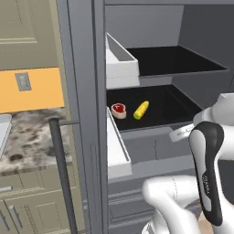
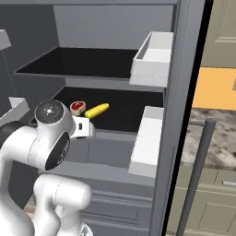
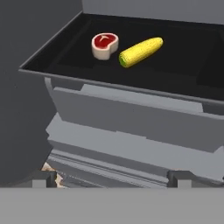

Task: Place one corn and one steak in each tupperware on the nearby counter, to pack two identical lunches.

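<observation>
Pincer: pincer (image 3: 112, 179) stood released and empty, short of the lower shelf's front edge.
Steak: steak (image 3: 105, 45) lay on the black lower shelf (image 3: 183, 76), toward its front left part.
Corn: corn (image 3: 141, 51) lay just beside the steak, apart from it.
Table: stone table (image 1: 32, 137) sat off to the left, a pale tray (image 1: 3, 130) at its edge.
Progress: nothing looked picked or packed; both lunches remained, judging by this.

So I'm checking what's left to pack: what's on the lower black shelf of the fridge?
One steak and one corn cob lie side by side on the lower shelf. Its near right corner is hidden behind the white door bin.
</observation>
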You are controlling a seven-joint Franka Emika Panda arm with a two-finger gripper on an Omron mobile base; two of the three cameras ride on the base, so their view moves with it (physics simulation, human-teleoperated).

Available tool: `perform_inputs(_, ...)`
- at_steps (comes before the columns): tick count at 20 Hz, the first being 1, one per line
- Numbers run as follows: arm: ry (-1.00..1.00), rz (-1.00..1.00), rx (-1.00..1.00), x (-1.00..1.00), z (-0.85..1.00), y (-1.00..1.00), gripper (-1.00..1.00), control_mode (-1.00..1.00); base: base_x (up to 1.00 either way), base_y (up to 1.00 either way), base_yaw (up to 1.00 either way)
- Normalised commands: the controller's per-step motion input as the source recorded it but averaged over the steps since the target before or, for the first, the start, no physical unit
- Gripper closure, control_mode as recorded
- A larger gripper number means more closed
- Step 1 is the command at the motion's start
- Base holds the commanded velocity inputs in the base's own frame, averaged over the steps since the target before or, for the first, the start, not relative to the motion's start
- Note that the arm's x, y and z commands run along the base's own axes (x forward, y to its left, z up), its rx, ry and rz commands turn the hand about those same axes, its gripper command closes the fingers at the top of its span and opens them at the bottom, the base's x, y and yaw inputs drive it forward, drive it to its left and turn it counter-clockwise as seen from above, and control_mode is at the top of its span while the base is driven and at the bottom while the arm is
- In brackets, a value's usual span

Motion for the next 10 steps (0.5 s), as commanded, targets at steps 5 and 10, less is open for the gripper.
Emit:
perform_inputs(5, 0.0, 0.02, 0.0, 0.07, -0.15, 0.06, -1.0, -1.0, 0.27, 0.0, 0.07)
perform_inputs(10, 0.02, 0.0, 0.0, 0.44, -0.31, 0.32, -1.0, -1.0, 0.0, 0.0, 0.0)
